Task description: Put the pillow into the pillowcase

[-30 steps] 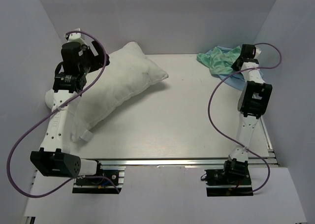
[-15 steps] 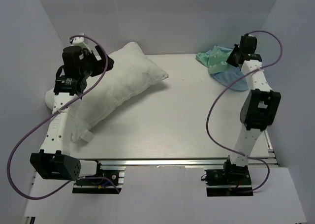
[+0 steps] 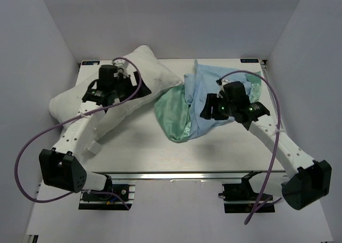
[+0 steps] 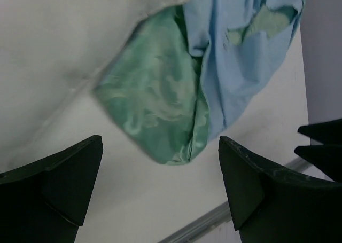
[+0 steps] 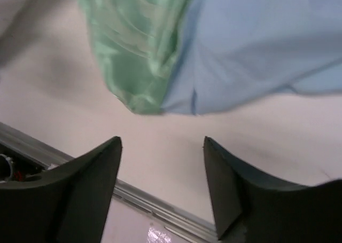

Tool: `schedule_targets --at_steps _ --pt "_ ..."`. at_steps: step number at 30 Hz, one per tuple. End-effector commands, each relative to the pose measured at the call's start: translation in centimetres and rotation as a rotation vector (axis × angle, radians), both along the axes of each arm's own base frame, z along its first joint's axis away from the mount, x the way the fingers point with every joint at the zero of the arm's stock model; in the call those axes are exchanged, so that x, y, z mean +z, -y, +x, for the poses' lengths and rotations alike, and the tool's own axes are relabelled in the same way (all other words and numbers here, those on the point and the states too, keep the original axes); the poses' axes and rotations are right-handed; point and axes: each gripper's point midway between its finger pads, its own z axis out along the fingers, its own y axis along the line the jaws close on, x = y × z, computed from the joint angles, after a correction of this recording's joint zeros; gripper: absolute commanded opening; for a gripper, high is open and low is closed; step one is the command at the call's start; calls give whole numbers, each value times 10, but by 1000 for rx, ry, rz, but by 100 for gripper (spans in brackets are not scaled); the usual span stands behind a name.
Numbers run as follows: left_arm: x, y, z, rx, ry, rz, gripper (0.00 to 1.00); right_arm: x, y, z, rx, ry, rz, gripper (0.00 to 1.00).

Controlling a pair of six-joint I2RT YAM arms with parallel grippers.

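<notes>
Two robot arms reach in from the near edge of a white counter [image 3: 144,144]. A small tag [image 3: 94,146] on the near edge of the white pillow [image 3: 148,65] is too small to read. The pillow lies slantwise at the left. Above it the left hand [image 4: 160,144] hangs released, fingers spread wide. The right hand [image 5: 161,140] is likewise spread, gripping nothing, over the crumpled pillowcase [image 3: 179,110], teal-patterned and light blue, which touches the pillow's right corner.

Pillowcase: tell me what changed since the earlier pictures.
The pillowcase went from the far right corner to the middle of the table, spread beside the pillow. The right pincer swung inward with it and is now open, empty. The left pincer, open, moved rightward along the pillow. The pillow stayed.
</notes>
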Motion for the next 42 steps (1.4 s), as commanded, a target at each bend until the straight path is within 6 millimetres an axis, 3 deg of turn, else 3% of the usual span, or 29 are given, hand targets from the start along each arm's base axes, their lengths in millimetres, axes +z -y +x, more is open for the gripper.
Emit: schedule_targets --at_steps 1,4,6,7,8,10,12,13,15,19,20,22,23,24,25,26,27,28,29,30,32,34,36,38,39,40,42 --pt "-13 41 -26 -103 -25 69 98 4 33 -17 -91 27 -76 71" --pt "-41 56 -41 -153 -109 91 98 20 72 1 -285 125 -192 89" --pt "-62 57 -52 -132 -177 144 98 20 93 12 -391 131 -263 89" --pt "-79 58 -60 -127 -221 178 98 27 113 22 -483 151 -305 89" --pt "-88 54 -63 -91 -255 201 98 20 122 30 -520 126 -337 89" --pt "-104 48 -73 -71 -318 233 98 25 137 44 -575 106 -331 89" --pt "-119 40 -81 -24 -370 256 98 21 140 60 -570 94 -353 89" --pt "-123 39 -82 -12 -380 257 98 32 137 73 -538 146 -362 89" --pt "-134 38 -84 15 -402 250 98 26 124 92 -460 148 -367 89" --pt "-153 40 -76 61 -444 252 98 27 59 131 -203 196 -207 89" --pt "-157 41 -73 83 -456 247 98 26 45 148 -169 215 -197 89" --pt "-168 46 -65 97 -475 249 98 25 19 159 -95 236 -191 89" --pt "-171 48 -61 110 -478 241 98 4 9 170 -67 208 -217 89" --pt "-178 50 -56 119 -496 247 98 14 -1 183 -56 237 -207 89" --pt "-182 52 -53 124 -501 248 98 10 -10 189 -42 228 -204 89" --pt "-186 48 -46 170 -500 267 98 -19 -15 199 -40 166 -228 89" --pt "-189 48 -44 177 -510 274 98 -8 -20 211 -46 173 -217 89" --pt "-192 52 -35 185 -513 275 97 -15 -26 216 -42 161 -222 89" --pt "-193 52 -31 214 -517 274 97 -39 -31 224 -34 122 -238 89" --pt "-193 54 -27 217 -509 268 96 -36 -39 231 -33 136 -233 89" --pt "-192 58 -18 236 -489 246 93 -61 -48 238 -14 104 -245 88" --pt "-189 59 -12 246 -468 234 89 -68 -59 242 -11 102 -249 87" --pt "-189 61 -6 258 -450 223 83 -90 -62 245 -21 77 -274 85" --pt "-192 61 1 263 -437 234 76 -104 -63 249 -45 62 -283 76" --pt "-192 62 4 262 -431 236 65 -106 -64 249 -45 58 -280 70" --pt "-193 63 6 259 -427 243 60 -107 -63 249 -51 55 -279 53" --pt "-193 65 14 261 -417 247 40 -96 -64 248 -56 65 -258 33"
